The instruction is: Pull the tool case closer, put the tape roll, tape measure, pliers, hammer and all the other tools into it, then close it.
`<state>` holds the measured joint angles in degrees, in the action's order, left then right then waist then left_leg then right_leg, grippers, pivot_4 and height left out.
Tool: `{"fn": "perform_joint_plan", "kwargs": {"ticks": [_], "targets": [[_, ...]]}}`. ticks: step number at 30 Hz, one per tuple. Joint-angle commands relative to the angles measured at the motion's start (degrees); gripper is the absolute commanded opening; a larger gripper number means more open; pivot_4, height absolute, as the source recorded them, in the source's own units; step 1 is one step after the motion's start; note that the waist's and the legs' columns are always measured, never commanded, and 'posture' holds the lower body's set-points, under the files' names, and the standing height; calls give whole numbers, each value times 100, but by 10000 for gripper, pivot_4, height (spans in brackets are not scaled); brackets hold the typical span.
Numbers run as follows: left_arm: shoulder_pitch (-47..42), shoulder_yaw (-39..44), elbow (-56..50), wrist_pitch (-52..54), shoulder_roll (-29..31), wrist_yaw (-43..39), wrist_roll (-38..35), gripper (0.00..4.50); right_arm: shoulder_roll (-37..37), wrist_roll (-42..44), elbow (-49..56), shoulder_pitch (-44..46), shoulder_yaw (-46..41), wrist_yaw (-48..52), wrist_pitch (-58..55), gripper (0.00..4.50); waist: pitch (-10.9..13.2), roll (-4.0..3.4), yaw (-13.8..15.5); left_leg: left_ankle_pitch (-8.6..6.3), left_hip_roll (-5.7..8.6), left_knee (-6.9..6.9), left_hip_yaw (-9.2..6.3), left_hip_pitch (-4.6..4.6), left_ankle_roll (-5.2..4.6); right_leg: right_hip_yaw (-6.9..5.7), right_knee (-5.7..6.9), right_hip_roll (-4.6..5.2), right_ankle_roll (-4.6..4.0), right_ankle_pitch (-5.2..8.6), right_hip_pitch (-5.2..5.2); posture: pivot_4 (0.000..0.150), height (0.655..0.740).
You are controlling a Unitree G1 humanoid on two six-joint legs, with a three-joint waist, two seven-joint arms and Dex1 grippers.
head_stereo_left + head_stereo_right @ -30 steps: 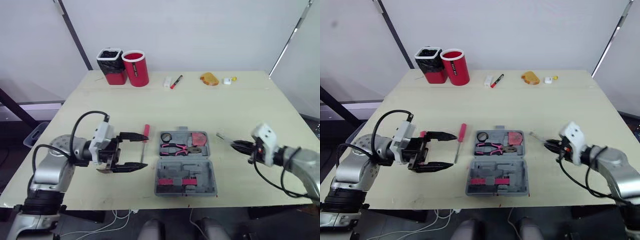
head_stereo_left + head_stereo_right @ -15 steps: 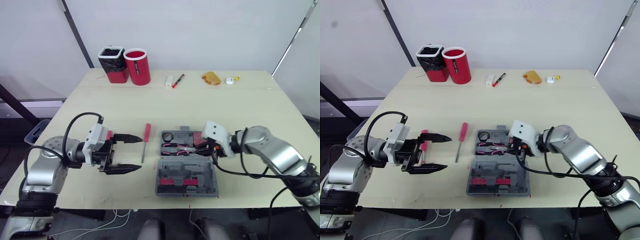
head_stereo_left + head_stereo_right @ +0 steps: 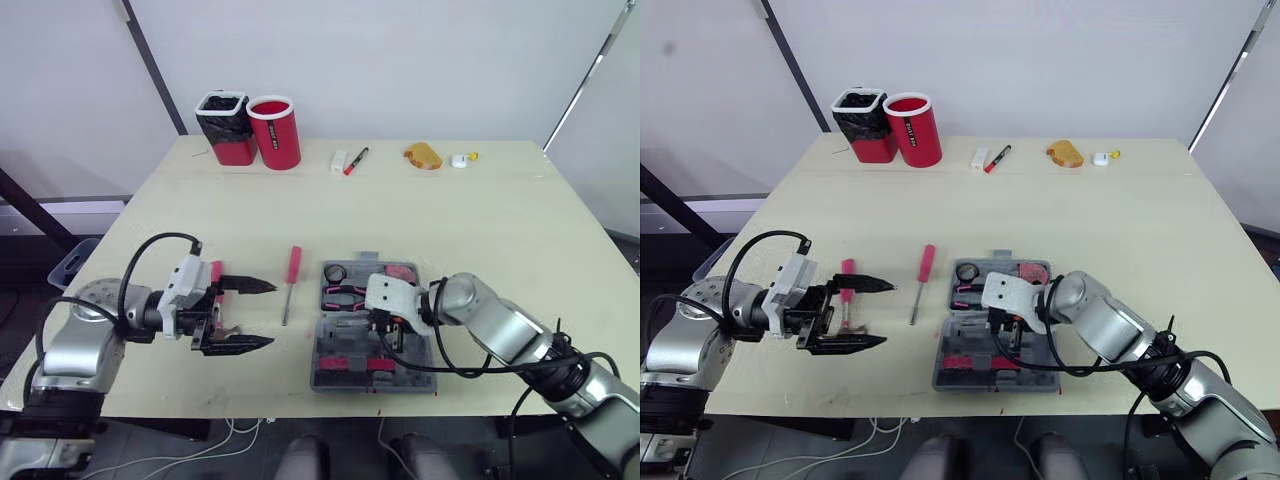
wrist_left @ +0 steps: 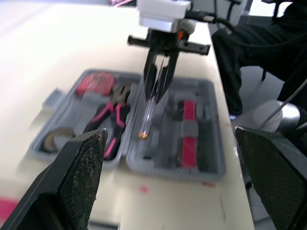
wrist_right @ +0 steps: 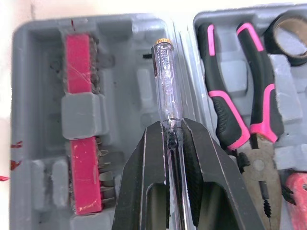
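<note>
Our right tool [image 5: 171, 125] is clamped on the slim clear-plastic tester screwdriver [image 5: 164, 76], lower centre of the head view, nose-down over the open grey plastic tool case [image 3: 418, 366]. Its long axis runs parallel to the pink-handled pliers [image 5: 223, 112], capped end beside the hinge ridge, so we judge a short lowering seats it. Our left tool [image 3: 268, 314] gapes, lower left, near the red-handled screwdriver [image 3: 291, 275].
</note>
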<state>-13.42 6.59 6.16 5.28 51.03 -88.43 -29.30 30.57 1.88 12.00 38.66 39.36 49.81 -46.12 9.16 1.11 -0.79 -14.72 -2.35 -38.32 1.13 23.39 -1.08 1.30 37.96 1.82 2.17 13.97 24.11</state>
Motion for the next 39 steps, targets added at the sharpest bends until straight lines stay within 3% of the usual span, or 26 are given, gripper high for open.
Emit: {"fn": "perform_joint_plan", "kwargs": {"ticks": [1,17,25,32,35,36,39], "targets": [[-99,62,67,-191,129,-285,23,45000,-181,-156,-57,75,2,-30,163,117,0,0,-1,0,0,-1,-1,8,0,-1,1,0,0,0,7,1500,7400],[-67,15,16,-181,111,-228,-30,45000,-461,-566,-473,-27,67,151,681,117,-1,1,-2,1,0,-8,-3,37,1,-3,8,0,0,-2,35,1500,7400],[-131,12,-30,-51,19,-157,-108,45000,-488,-697,-593,-93,-94,108,965,35151,-1,1,-3,1,0,-8,-3,37,1,-3,9,0,0,-3,35,1500,7400],[-166,-15,37,-106,-9,-187,-63,45000,-580,-382,-375,-410,-669,6,1087,35151,-1,1,0,1,0,-8,-2,37,1,-3,10,0,0,-3,35,1500,7400],[-179,-19,58,-115,-18,-202,-60,45000,-701,-151,-326,-614,-956,24,1310,27439,-1,2,-5,1,0,-8,-3,36,1,-2,12,-1,0,-3,35,1500,7400],[-186,-23,61,-117,-24,-206,-59,45000,-738,-94,-334,-690,-1025,16,1432,21658,-1,2,-3,1,0,-8,-3,35,1,-2,12,-1,0,-3,35,1500,7400],[-223,-39,72,-112,-49,-211,-60,45000,-822,1,-460,-846,-1128,23,1729,11806,-1,2,-2,1,0,-8,-3,36,1,-2,11,-1,0,-3,35,1500,7400]]}}
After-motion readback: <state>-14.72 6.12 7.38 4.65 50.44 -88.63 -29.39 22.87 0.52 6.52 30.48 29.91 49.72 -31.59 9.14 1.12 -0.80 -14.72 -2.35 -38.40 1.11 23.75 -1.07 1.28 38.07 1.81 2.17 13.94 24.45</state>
